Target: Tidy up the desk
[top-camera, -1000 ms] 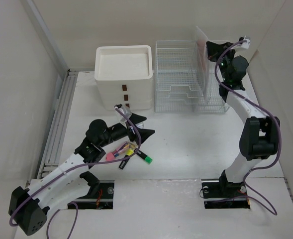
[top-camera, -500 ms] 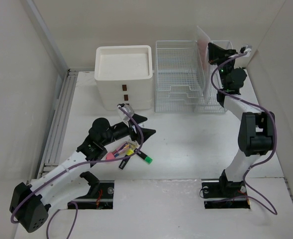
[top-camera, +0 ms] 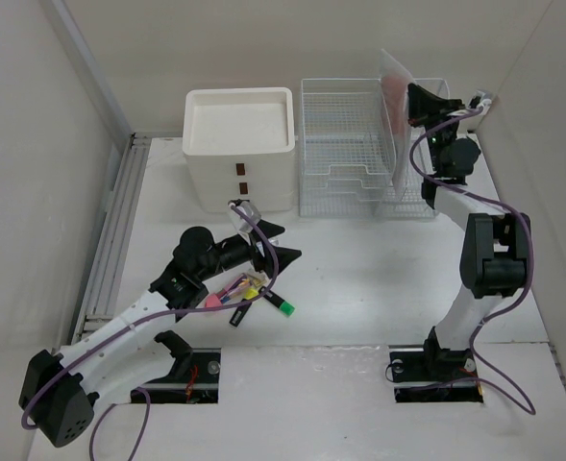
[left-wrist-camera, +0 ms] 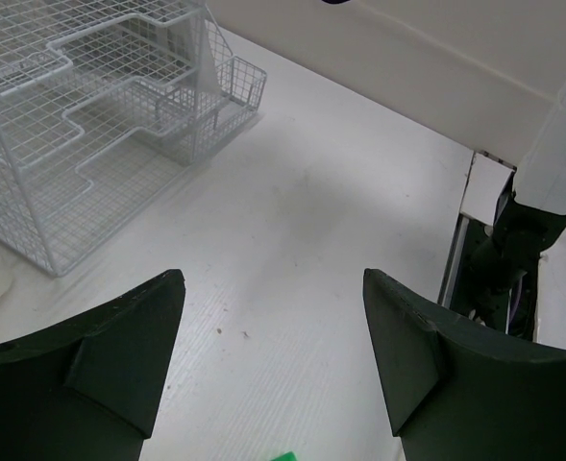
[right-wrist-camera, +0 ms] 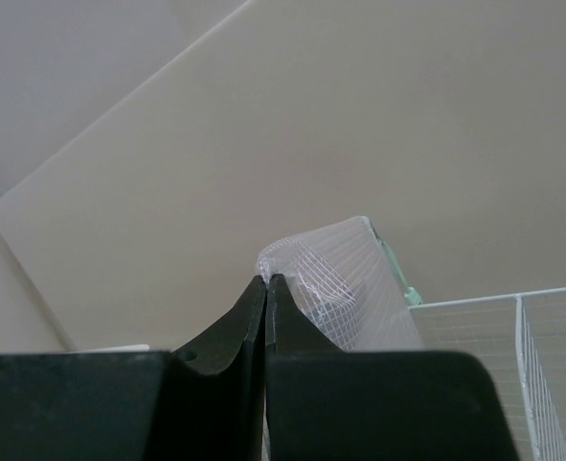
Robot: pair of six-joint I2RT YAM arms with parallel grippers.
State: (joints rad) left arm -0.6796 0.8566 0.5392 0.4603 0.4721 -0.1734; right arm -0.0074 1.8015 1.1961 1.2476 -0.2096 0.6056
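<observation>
The desk is a white tabletop; it also shows in the left wrist view. My left gripper is open and empty, well above the desk beside a small pile: a pink item, a yellow item, a black item and a green item, whose edge shows in the left wrist view. My right gripper is shut on the top edge of a translucent mesh pouch, which stands upright at the right end of the wire rack.
A white drawer unit with brown handles stands at the back left. A white wire-mesh rack stands to its right and shows in the left wrist view. Beige walls enclose the desk.
My right wrist has swung a little to the right at the rack, still holding the pouch. My left gripper has shifted slightly right.
</observation>
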